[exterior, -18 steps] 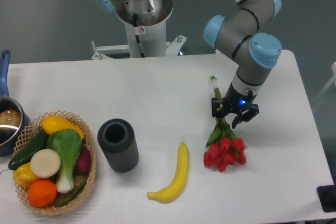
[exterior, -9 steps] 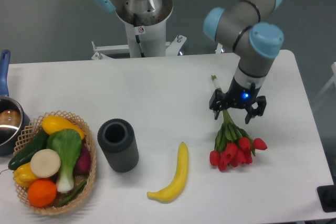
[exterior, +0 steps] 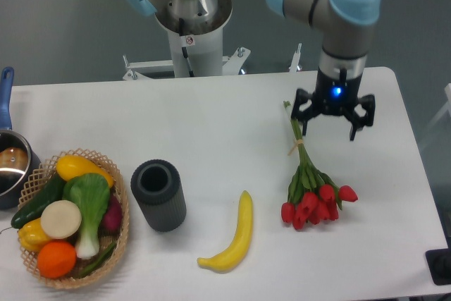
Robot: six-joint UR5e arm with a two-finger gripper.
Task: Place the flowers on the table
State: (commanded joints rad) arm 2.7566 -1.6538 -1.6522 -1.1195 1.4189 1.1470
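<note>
gripper (exterior: 332, 117) — fingers spread wide, holding nothing | flowers (exterior: 311, 187) lie just below it on table (exterior: 211, 132) | placement looks done — only retreat left

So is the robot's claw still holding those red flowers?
No, the gripper is open and lifted clear, while the flowers lie by themselves on the table.

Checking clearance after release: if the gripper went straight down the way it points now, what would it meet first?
The gripper, open and pointing down, would probably meet the flowers' stems and leaves, though depth is unclear.
</note>
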